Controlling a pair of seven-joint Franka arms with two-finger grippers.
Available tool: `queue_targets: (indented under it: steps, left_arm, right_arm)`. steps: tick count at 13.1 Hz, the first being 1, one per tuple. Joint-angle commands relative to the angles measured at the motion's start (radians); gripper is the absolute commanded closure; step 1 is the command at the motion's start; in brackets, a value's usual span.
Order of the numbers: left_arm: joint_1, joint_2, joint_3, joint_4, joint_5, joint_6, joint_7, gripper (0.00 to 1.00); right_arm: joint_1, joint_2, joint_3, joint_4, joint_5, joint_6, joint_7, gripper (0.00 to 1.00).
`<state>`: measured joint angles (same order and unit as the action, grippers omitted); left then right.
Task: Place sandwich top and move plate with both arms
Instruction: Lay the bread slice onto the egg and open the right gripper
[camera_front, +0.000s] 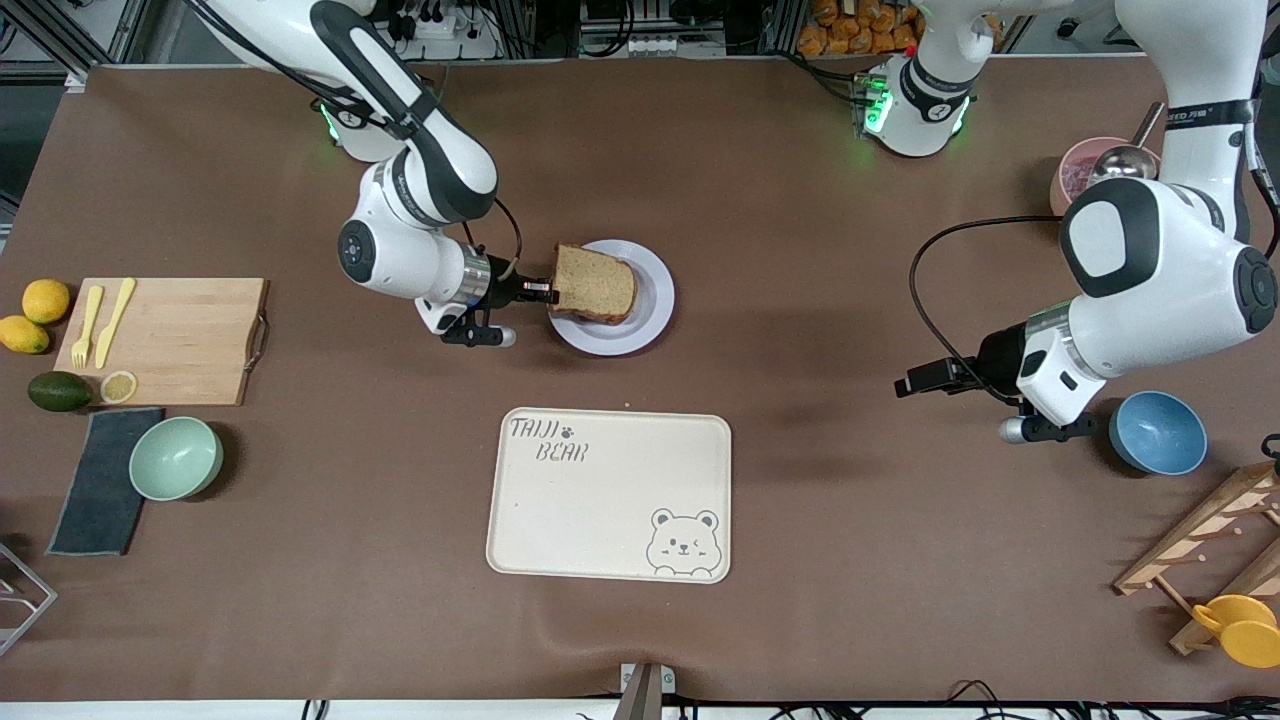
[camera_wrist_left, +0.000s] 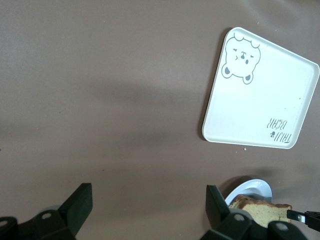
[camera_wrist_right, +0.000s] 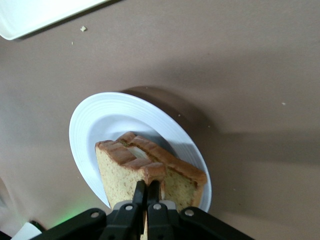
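Pinching the bread slice (camera_front: 594, 283) by its edge, the right gripper (camera_front: 541, 291) is holding it tilted over the plate (camera_front: 655, 290), above a second slice lying there. The tray (camera_front: 610, 495) is lying nearer the camera. The left gripper (camera_front: 918, 380) is waiting over bare table with its fingers (camera_wrist_left: 80, 202) spread apart.

My right gripper (camera_front: 545, 292) clamped on the sandwich top (camera_front: 596, 284) at its edge, wrist tilted over the plate (camera_front: 652, 300), my left gripper (camera_front: 905, 384) spread wide, hovering above bare table, arm waiting.
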<state>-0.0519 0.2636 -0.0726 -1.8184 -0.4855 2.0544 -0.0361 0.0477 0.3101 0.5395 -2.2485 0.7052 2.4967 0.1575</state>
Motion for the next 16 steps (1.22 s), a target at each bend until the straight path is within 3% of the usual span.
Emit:
queue_targets:
  steps: [1, 4, 5, 7, 8, 12, 14, 16]
  left_arm:
    - [0.001, -0.017, -0.009, -0.015, -0.015, -0.011, 0.012, 0.00]
    - [0.003, -0.015, -0.035, -0.007, -0.013, -0.010, -0.002, 0.00]
    - [0.004, -0.015, -0.035, -0.007, -0.013, -0.010, -0.002, 0.00]
    - [-0.003, -0.006, -0.035, -0.006, -0.015, 0.001, -0.004, 0.00]
    - [-0.006, -0.006, -0.036, -0.006, -0.015, 0.004, -0.004, 0.00]
    - [-0.016, 0.011, -0.036, -0.004, -0.016, 0.015, -0.001, 0.00]
    - [-0.011, 0.043, -0.077, -0.012, -0.050, 0.015, 0.041, 0.00]
    - [-0.020, 0.095, -0.108, -0.015, -0.113, 0.020, 0.070, 0.00]
  right_arm:
    - [0.015, 0.033, 0.031, -0.006, 0.019, 0.076, 0.040, 1.00]
    - [0.009, 0.035, 0.031, -0.009, 0.019, 0.065, 0.042, 1.00]
    - [0.008, 0.035, 0.031, -0.016, 0.019, 0.065, 0.042, 0.90]
    - [0.001, 0.037, 0.031, -0.016, 0.019, 0.063, 0.057, 0.09]
    - [0.000, 0.035, 0.031, -0.016, 0.019, 0.062, 0.075, 0.00]
    - [-0.077, -0.003, 0.024, 0.001, 0.010, -0.048, 0.063, 0.00]
    - [-0.106, -0.031, 0.007, 0.026, 0.002, -0.094, 0.063, 0.00]
    - [-0.101, -0.049, -0.083, 0.075, -0.013, -0.177, 0.063, 0.00]
